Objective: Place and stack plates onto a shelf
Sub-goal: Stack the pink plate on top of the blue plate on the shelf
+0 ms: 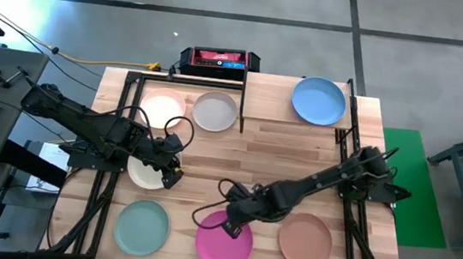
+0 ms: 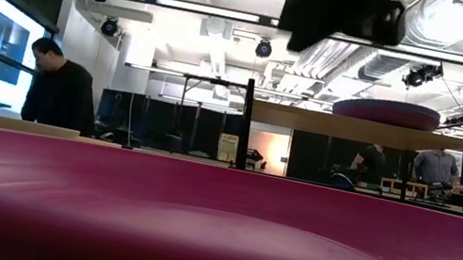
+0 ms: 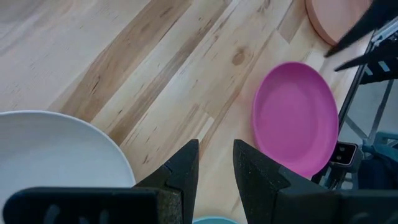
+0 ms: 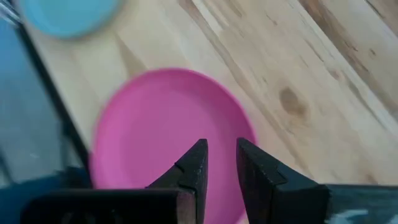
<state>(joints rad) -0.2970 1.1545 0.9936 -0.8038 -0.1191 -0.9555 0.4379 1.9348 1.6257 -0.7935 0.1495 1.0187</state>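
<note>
My left gripper (image 1: 172, 171) hovers just past the right rim of the cream plate (image 1: 146, 173), which lies flat on the table. Its fingers (image 3: 216, 163) stand a narrow gap apart over bare wood, with the cream plate (image 3: 56, 149) beside them. My right gripper (image 1: 233, 225) hovers over the far rim of the magenta plate (image 1: 224, 240). Its fingers (image 4: 221, 155) are also a narrow gap apart, above the plate (image 4: 155, 124). A blue plate (image 1: 319, 101) lies on the raised shelf (image 1: 269, 99). In the low view both grippers hang well above the table.
The pale pink plate (image 1: 163, 108) and the grey-white plate (image 1: 215, 111) lie at the far left, and the teal-green plate (image 1: 142, 227) and the tan-brown plate (image 1: 305, 241) near the front edge. Black posts (image 1: 243, 96) flank the shelf. People stand in the room behind (image 2: 62, 91).
</note>
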